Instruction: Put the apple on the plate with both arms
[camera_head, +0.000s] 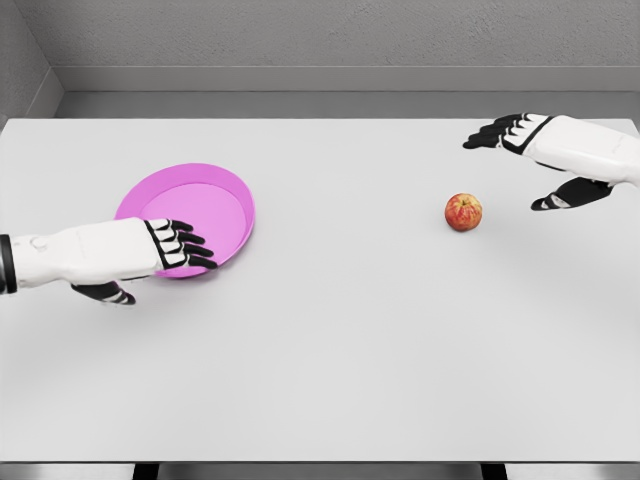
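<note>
One pink plate (205, 190) lies on the white table (330, 350), toward nine o'clock, with nothing in it. The left hand (165, 248) reaches over the plate's near rim, its black fingers (195, 250) stretched out over the edge and holding nothing. One red-yellow apple (463, 212) sits on the table toward three o'clock, well apart from the plate. The right hand (540, 150) hovers at about one o'clock from the apple, near but apart, fingers spread and empty.
</note>
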